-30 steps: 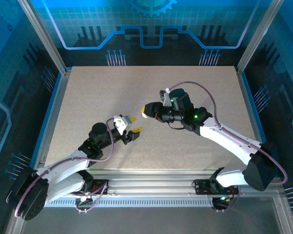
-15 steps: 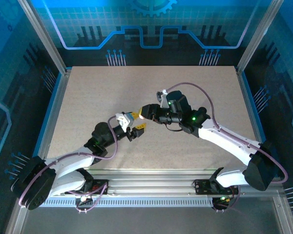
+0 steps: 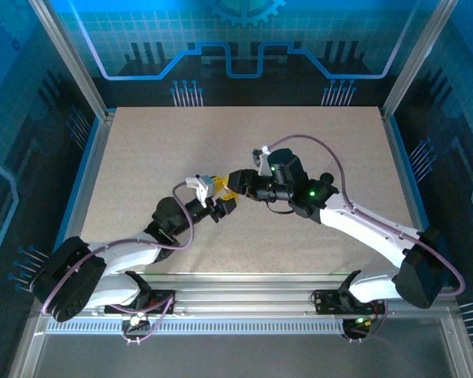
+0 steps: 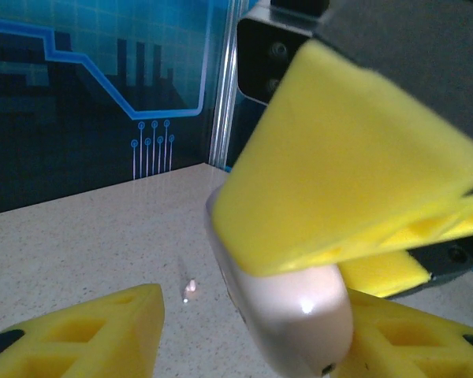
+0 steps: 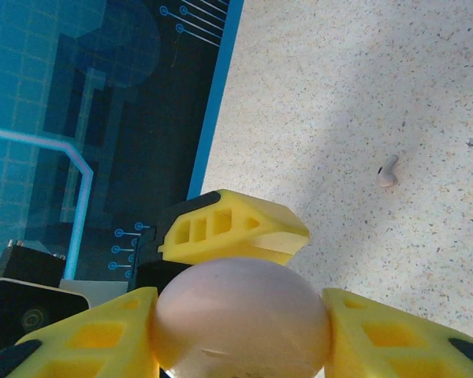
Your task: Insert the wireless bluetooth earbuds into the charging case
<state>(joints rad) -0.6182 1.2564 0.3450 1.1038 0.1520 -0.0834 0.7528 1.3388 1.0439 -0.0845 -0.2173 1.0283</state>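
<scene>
My right gripper (image 5: 241,346) is shut on the pale pink charging case (image 5: 236,311), which it holds closed and above the table near the middle (image 3: 231,187). My left gripper (image 4: 252,319) has its jaws open around the case (image 4: 296,311); its right finger (image 4: 410,335) lies against the case and its left finger (image 4: 79,331) stands apart from it. One right gripper finger (image 5: 229,228) lies over the case top. A pale pink earbud (image 5: 388,171) lies loose on the table beyond the grippers, also a small pale bit (image 4: 191,287) in the left wrist view.
The speckled beige table (image 3: 142,157) is walled by blue panels and metal posts (image 3: 71,63). Both arms meet over the table's middle, the right arm's cable (image 3: 331,153) looping above it.
My left gripper has moved up and to the right until its fingers reach the case. The right gripper has shifted slightly left and toward it, still holding the case.
</scene>
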